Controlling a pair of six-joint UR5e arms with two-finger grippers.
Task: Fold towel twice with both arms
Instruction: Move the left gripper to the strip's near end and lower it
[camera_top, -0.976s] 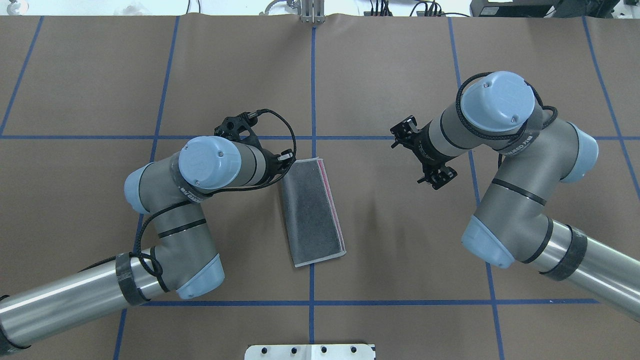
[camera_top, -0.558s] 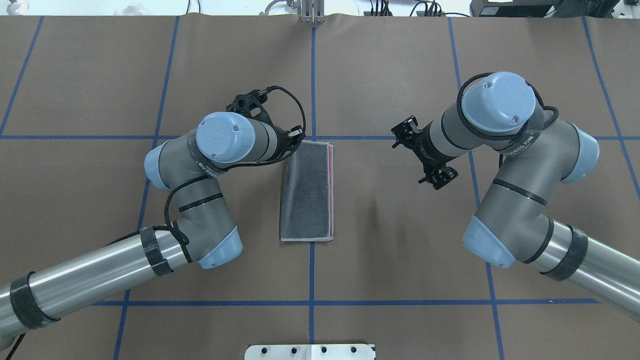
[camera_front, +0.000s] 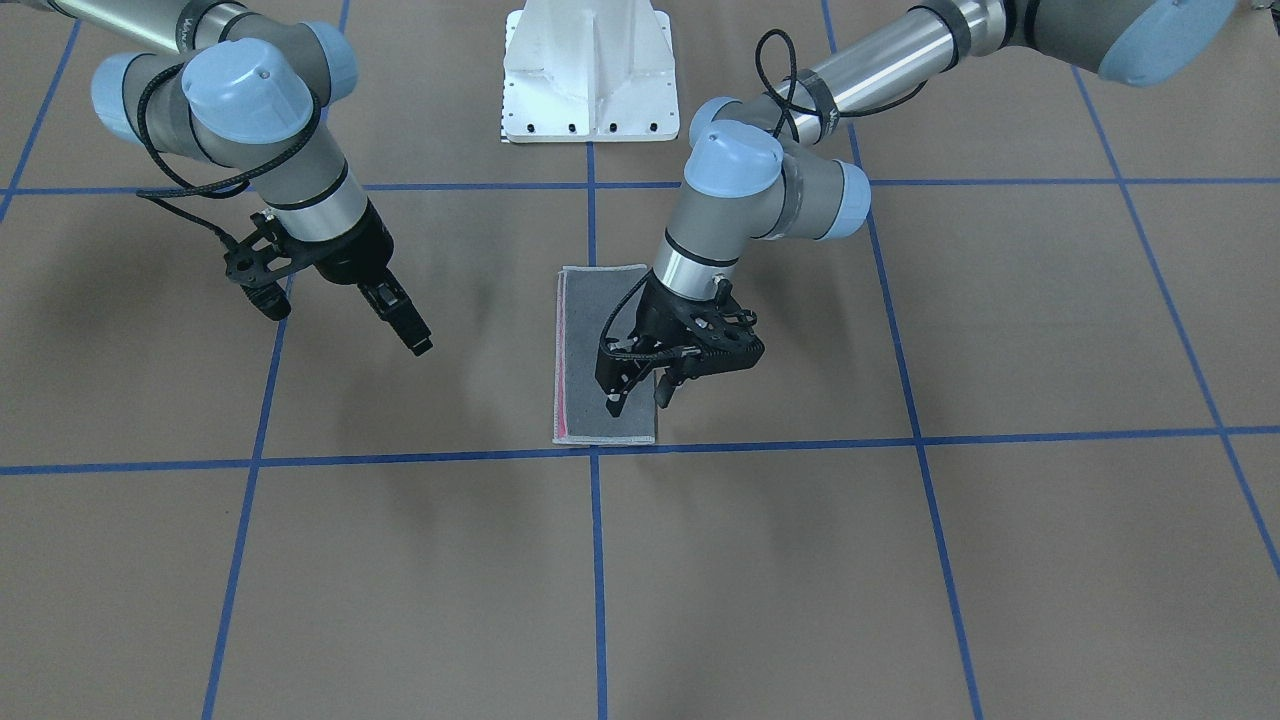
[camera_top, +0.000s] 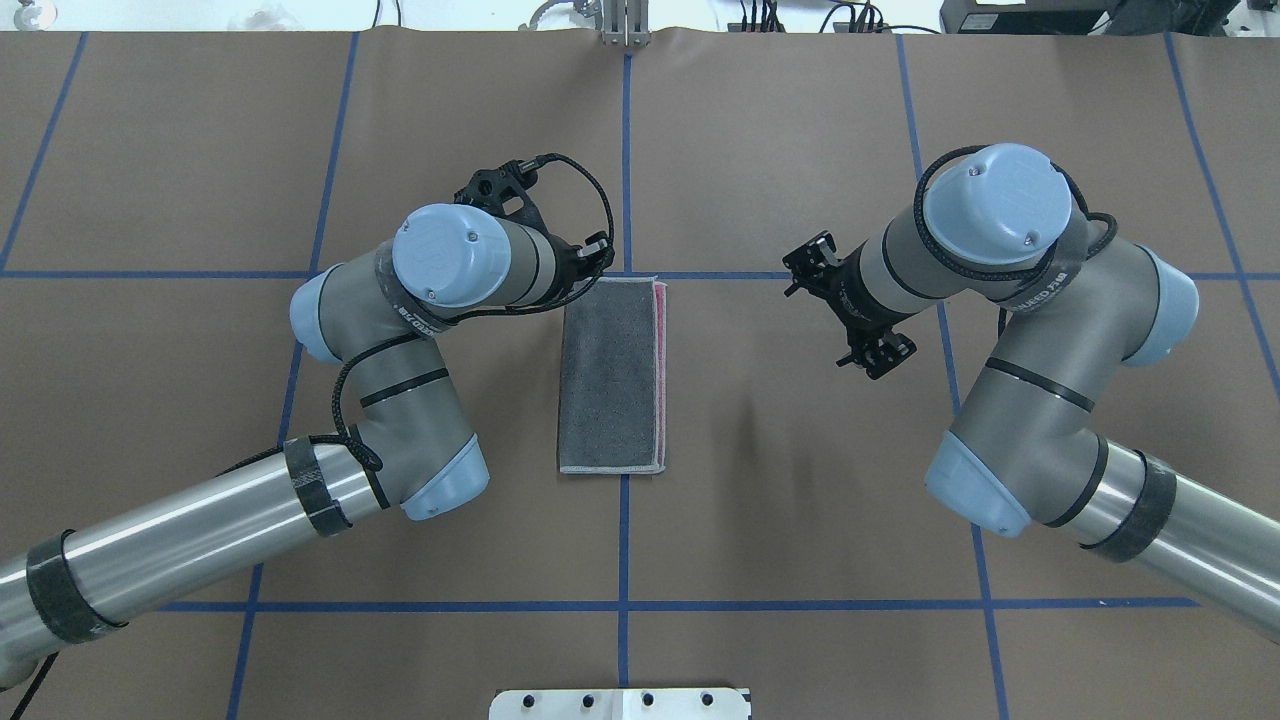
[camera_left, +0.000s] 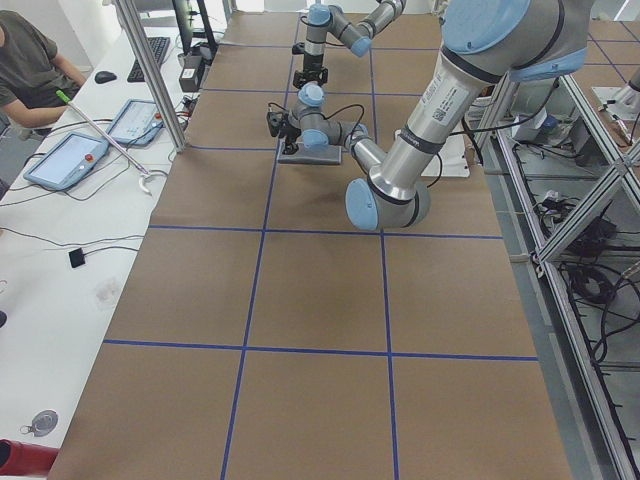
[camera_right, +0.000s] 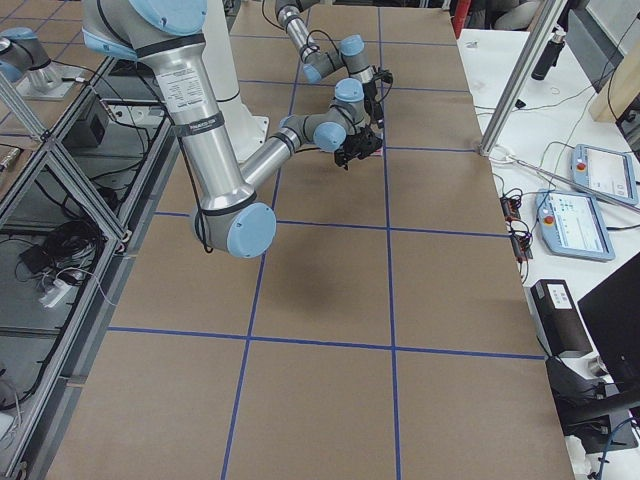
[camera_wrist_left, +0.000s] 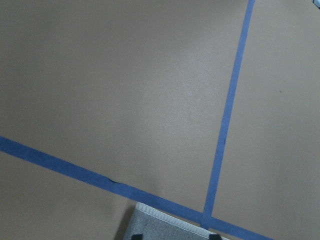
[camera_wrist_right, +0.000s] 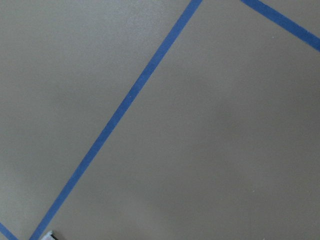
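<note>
1. Overhead exterior view is showing the towel (camera_top: 610, 380) lying flat on the desk (camera_top: 780, 480) as a long grey strip. By the look of it, it is folded once, with a pink sliver peeking out along the long edge nearer the right arm. It is sitting over the blue centre tape line (camera_top: 623, 540).
2. Seen from across the desk, the left gripper (camera_front: 637, 400) is hanging over the strip's far end. Its fingers (camera_front: 612, 403) are parted a modest way with nothing between them. I cannot tell whether the tips are touching the cloth.
3. The right gripper (camera_front: 420, 345) is hovering well off to the side over bare desk. Its fingers are parted wide.
4. I am judging the second fold to be the step in hand, carrying the far short edge over onto the near one.
5. Doing it well is probably going to mean both arms pinching that far edge, one at each corner. Each pinch should be catching both layers, so the pink one is not slipping free.
6. The lift should be low, with the two arms travelling level and together, and the stitched borders lining up before either lets go.
7. The right arm is standing far from its corner, and a one-sided pull would be skewing the strip.
</note>
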